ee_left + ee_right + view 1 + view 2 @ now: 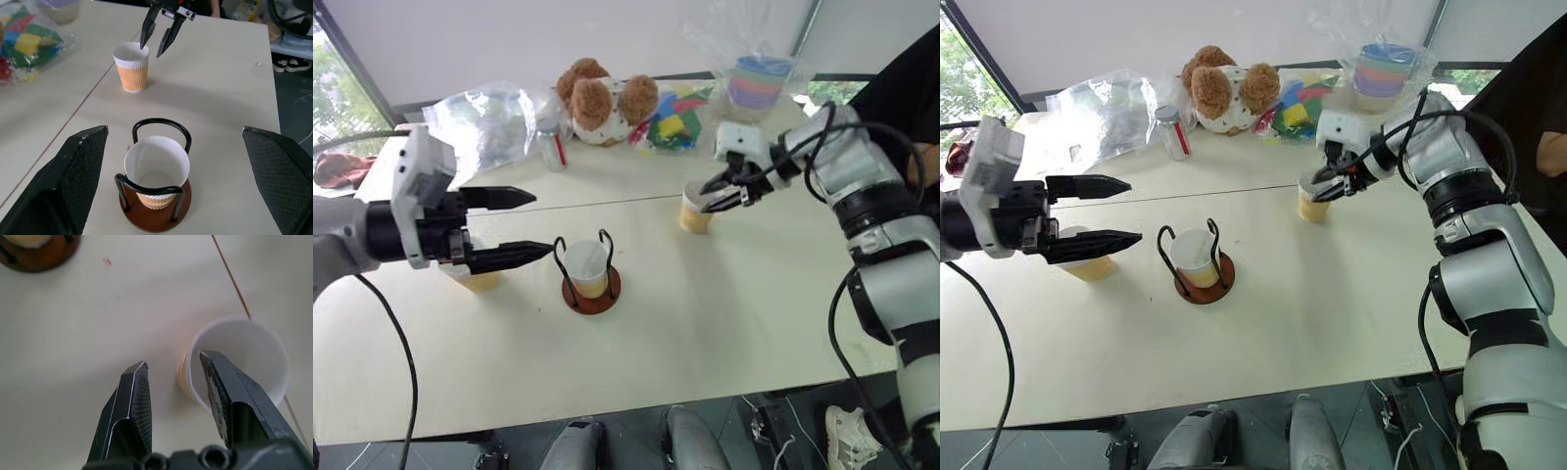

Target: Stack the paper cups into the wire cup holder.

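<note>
The wire cup holder [591, 292], a red-brown disc with two black loops, stands mid-table with one paper cup [586, 268] upright inside it. A second paper cup [695, 216] stands on the table further back and to the right. My right gripper [707, 198] hovers at its rim, open, one finger over the mouth and one outside the wall [188, 379]. A third paper cup [1087, 264] sits at the left, partly hidden behind my left gripper [544, 224]. That gripper is wide open, empty, level above the table and pointing toward the holder.
At the back edge are a teddy bear [604, 101], a crumpled clear bag [489, 122], a small bottle [551, 145], a bag of coloured blocks [674, 122] and a plastic-wrapped pastel cup stack [759, 83]. A person in dark clothes [906, 88] is at the far right.
</note>
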Available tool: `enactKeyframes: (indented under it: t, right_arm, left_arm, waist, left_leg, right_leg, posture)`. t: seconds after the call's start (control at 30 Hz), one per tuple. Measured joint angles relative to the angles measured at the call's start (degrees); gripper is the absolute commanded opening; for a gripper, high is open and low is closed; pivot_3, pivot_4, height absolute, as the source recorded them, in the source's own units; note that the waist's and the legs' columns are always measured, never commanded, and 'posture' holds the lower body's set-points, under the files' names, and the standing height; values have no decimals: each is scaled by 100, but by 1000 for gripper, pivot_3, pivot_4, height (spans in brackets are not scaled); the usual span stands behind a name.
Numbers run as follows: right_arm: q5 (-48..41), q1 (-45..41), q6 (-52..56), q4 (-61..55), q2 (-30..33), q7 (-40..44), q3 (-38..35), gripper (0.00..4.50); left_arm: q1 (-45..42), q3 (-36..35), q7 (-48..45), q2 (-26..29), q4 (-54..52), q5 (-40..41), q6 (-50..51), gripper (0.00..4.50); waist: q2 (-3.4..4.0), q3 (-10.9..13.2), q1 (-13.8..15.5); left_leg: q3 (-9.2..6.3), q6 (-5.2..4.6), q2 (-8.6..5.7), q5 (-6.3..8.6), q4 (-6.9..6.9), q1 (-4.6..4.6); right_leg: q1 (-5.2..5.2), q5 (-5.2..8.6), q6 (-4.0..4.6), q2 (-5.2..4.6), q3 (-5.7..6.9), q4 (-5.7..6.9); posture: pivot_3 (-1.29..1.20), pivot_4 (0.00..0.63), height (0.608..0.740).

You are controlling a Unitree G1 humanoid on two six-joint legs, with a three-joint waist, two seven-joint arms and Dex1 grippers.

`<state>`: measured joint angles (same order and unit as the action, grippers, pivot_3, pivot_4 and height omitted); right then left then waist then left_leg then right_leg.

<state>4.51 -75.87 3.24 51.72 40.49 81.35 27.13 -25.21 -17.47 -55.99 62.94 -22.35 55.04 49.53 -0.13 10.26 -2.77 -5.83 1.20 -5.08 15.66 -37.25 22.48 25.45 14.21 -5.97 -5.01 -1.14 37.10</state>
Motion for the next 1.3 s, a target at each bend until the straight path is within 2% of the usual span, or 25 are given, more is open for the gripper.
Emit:
enactKeyframes:
  t: [0.33,0.4,0.5,0.8,0.87,0.97,1.07,1.17,1.3]
  right_arm:
    - [527,53,-420,795,-567,-440,-98,1758]
    - [634,54,-541,986,-683,-541,-98,1240]
    - [790,49,-676,1221,-742,-666,-99,48]
    - [1080,-140,-1087,1500,-806,-834,-175,48]
    - [1060,-340,-1224,1500,-782,-649,-291,48]
    - [439,-1083,-1090,1043,-789,373,-618,48]
    - [-917,-1656,-479,-368,-741,960,-536,48]
    - [-2169,-1524,201,-1726,-609,1080,108,48]
    - [-2924,-1227,780,-2291,-709,1103,800,48]
  left_arm:
    - [80,325,-131,-140,101,-353,-108,4500]
    - [80,324,-126,-160,98,-378,-107,4500]
    - [113,317,-120,-165,88,-393,-106,4500]
    - [441,180,-68,-140,-31,-406,-95,4500]
    - [621,36,-103,-56,-31,-407,-48,4500]
    - [1302,-400,-281,261,-164,-480,27,4500]
    - [1570,-567,-319,279,-357,-503,27,4500]
    - [1590,-692,-225,260,-373,-509,13,4500]
    - [1868,-854,-157,181,-436,-563,11,4500]
  waist:
    - [-1,0,30]
    - [-1,0,31]
    - [-1,0,25]
    - [0,1,14]
    - [3,3,0]
    - [20,13,-97]
    - [9,7,-115]
    - [-9,-4,-77]
    - [-6,-2,12]
  left_leg:
    - [-1,0,0,0,-3,-1]
    - [-2,1,-1,0,-2,-1]
    - [-2,1,-1,0,-2,-1]
    - [-2,1,0,-1,-2,-1]
    - [-1,1,0,-1,2,-1]
    - [0,1,2,-1,15,1]
    - [-24,13,15,8,16,-3]
    - [-34,5,8,16,-1,-9]
    - [-21,-11,-3,25,-18,-5]
  right_leg:
    - [-2,0,0,1,0,0]
    - [-2,0,0,1,0,0]
    - [-2,0,0,1,0,-1]
    - [-1,0,0,1,-1,0]
    - [3,0,0,1,-2,0]
    - [11,0,0,-1,-5,2]
    - [4,0,0,6,7,1]
    - [-15,0,0,0,13,0]
    - [-12,0,0,-6,1,3]
  posture:
    - [0,150,740]
    - [0,150,740]
    - [0,150,740]
    - [0,150,740]
    - [0,150,740]
    - [0,150,740]
    - [0,150,740]
    - [0,150,740]
    - [0,150,740]
